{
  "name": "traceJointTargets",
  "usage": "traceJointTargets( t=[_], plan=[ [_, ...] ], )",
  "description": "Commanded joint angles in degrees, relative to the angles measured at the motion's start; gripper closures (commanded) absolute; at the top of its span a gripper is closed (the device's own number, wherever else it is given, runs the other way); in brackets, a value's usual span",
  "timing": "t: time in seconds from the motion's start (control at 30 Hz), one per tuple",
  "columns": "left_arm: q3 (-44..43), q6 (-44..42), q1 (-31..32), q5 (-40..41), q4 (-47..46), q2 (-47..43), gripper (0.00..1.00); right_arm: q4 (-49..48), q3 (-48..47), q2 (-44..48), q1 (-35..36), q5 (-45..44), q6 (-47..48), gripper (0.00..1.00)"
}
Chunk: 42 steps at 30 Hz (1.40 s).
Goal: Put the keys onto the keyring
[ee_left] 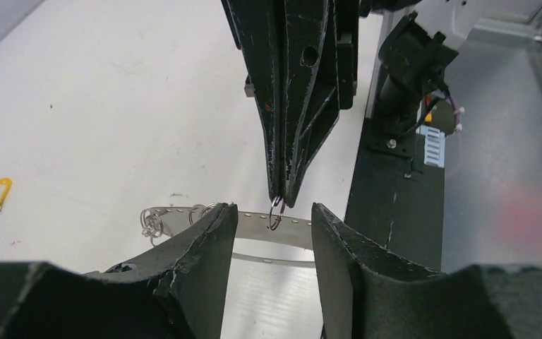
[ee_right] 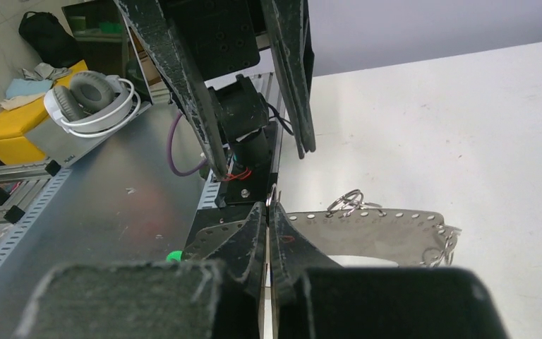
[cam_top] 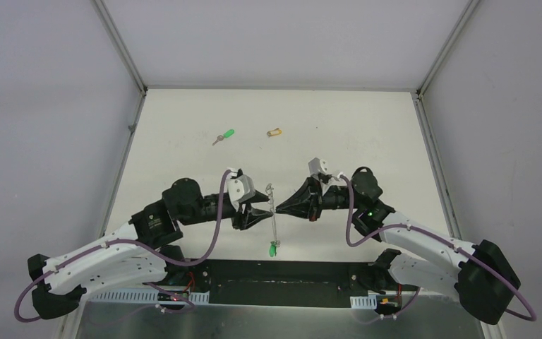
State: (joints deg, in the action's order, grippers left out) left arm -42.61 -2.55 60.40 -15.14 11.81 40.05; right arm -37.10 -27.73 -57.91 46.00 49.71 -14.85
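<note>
The keyring [cam_top: 273, 224] is a grey metal band with punched holes and small split rings, held on edge above the table between both arms. A green tag [cam_top: 273, 248] dangles from its near end. My right gripper [cam_top: 277, 208] is shut on one small split ring [ee_left: 276, 212] of the keyring [ee_right: 377, 224]. My left gripper [cam_top: 262, 212] faces it, open, its fingertips [ee_left: 224, 215] either side of that ring without touching it. On the far table lie the keys, one green [cam_top: 224, 135] and one yellow-tan [cam_top: 274, 132].
White enclosure walls with metal posts stand left, right and behind. A black base plate [cam_top: 275, 279] and a metal sheet [ee_right: 113, 205] run along the near edge. Headphones [ee_right: 88, 102] lie beyond that sheet, off the table.
</note>
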Motion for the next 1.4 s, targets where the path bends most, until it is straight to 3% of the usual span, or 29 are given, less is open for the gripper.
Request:
traceJointTargets(
  t=[0.0, 0.27, 0.73, 1.2, 1.37],
  plan=[
    [3.6, -1.1, 0.2, -2.3, -8.6, -3.7, 0.55, -13.6, 0.9, 1.5, 0.2, -1.3, -3.8, 1.00],
    [7.7, -1.5, 0.2, -2.5, -13.0, -7.8, 0.58, -25.0, 2.1, -1.1, 0.4, -1.0, -8.9, 1.00],
    [6.3, -0.4, 0.2, -6.0, -17.2, -2.5, 0.70, -23.9, 1.6, -1.6, 0.8, -0.3, -8.5, 1.00],
    [6.1, -1.2, 0.2, -4.2, -14.7, -4.2, 1.00, -22.0, 2.1, -0.2, 0.9, -0.9, -7.2, 1.00],
    [5.3, -1.0, 0.2, -1.9, -12.2, -4.6, 1.00, -21.6, 2.1, -0.2, 1.0, -1.2, -7.1, 1.00]
  ],
)
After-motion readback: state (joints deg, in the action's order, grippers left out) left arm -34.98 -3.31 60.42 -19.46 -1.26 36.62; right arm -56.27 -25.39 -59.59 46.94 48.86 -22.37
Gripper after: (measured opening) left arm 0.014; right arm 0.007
